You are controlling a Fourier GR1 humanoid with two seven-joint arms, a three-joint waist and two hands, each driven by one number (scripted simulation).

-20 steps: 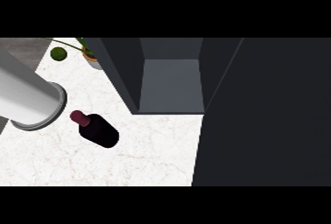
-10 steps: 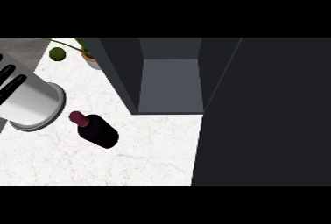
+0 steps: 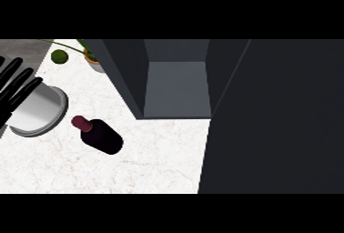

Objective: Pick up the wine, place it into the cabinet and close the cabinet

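One robot hand (image 3: 15, 84) shows, at the left edge of the frame: black fingers (image 3: 20, 91) spread out straight, released and grasping nothing. It is the left one; the right robot hand is out of view. The fingers lie over a standing pale grey cylinder (image 3: 40, 109), whose round base lies toward the middle of the frame.

One wine bottle (image 3: 99, 134) stands upright on the white marbled surface (image 3: 148, 159), just to the lower right of the cylinder's base and apart from the fingers. Its reddish cap shows at the upper left, toward the robot hand, and its dark body shows at the lower right.

One cabinet (image 3: 174, 86) stands open at the upper middle of the frame, its grey inside bare, to the upper right of the bottle. Its one dark door (image 3: 275, 118) fills the right side of the frame.

At the upper left sits one small green round fruit (image 3: 60, 56), with one potted plant (image 3: 91, 57) beside it, partly hidden by the cabinet's wall.
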